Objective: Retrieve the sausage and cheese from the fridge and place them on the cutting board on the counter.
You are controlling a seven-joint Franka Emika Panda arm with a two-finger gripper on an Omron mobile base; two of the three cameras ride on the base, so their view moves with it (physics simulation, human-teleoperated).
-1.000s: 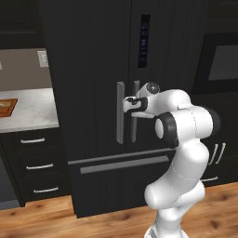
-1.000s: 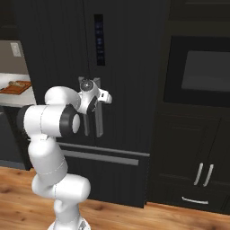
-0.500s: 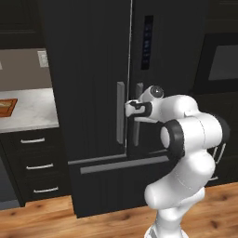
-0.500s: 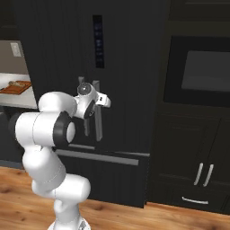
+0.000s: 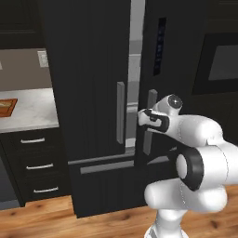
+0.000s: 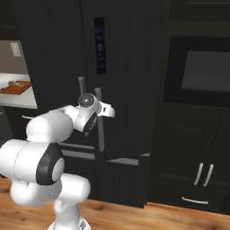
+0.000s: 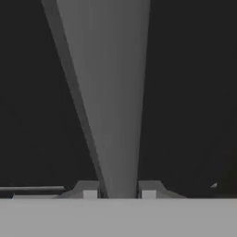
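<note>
Your gripper [image 7: 119,193] has its jaws clenched on the right door's handle [image 5: 149,122] of the fridge [image 5: 88,69], ajar; the cutting board [image 5: 6,107] sits far left on the surface [image 5: 32,109].

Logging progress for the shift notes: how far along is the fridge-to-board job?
Early stage. Done: the fridge's right door stands ajar, a pale strip of interior showing at the gap. In hand: the pincer is at the right door handle, which runs between its fingertips in the hand view. Left: fetching sausage and cheese; the cutting board awaits on the counter.
</note>
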